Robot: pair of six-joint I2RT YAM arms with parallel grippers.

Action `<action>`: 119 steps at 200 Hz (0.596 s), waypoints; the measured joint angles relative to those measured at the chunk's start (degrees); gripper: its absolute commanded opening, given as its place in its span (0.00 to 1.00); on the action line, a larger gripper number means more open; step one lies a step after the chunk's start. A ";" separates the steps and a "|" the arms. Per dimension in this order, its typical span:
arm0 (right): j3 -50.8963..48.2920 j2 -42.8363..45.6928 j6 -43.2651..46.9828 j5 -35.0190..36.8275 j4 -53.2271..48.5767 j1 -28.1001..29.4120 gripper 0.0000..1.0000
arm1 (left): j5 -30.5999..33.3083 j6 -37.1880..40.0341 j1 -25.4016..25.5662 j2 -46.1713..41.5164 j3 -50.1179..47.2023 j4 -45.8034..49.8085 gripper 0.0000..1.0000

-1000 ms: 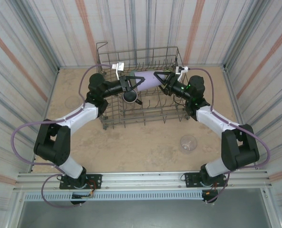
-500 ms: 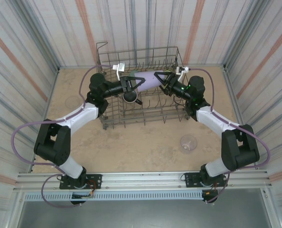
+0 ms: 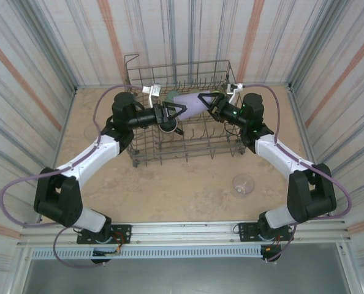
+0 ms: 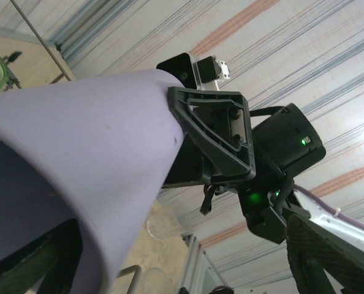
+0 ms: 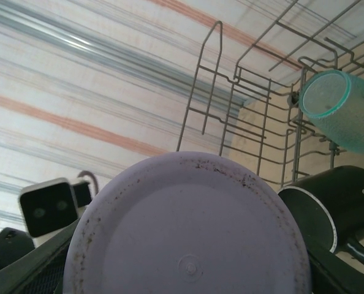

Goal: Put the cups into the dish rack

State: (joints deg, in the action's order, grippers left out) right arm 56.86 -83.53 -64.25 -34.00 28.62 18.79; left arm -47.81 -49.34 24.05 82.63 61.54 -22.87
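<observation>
Purple cup (image 3: 189, 103) in right hand (image 3: 205, 101)

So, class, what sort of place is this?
Probably a robot test booth, not a kitchen: striped panel walls box in a small table holding a dish rack, and two robot arms are bolted to a metal rail.

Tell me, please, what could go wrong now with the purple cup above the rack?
1. The right pincer grips the purple cup by its base end, and the cup lies sideways above the dish rack. It may slip and fall onto the black mug below.
2. The left pincer stands open close to the cup's mouth. Pulling back carelessly could knock the cup loose.
</observation>
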 measured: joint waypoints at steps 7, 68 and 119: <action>0.68 0.00 1.11 0.26 -1.53 0.00 0.44 | 0.33 1.05 -0.57 -1.20 0.02 1.79 0.99; 8.94 0.92 15.28 5.84 -18.71 0.76 0.44 | 4.59 8.87 -6.16 -9.64 0.09 18.75 0.99; 17.49 0.72 27.91 13.66 -32.81 3.10 0.44 | 8.63 14.88 -9.42 -14.93 0.09 30.93 0.99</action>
State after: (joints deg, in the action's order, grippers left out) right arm 74.35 -82.81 -36.34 -20.34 -4.19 21.89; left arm -39.18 -34.46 14.63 67.70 61.63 8.05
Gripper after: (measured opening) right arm 0.690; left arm 0.986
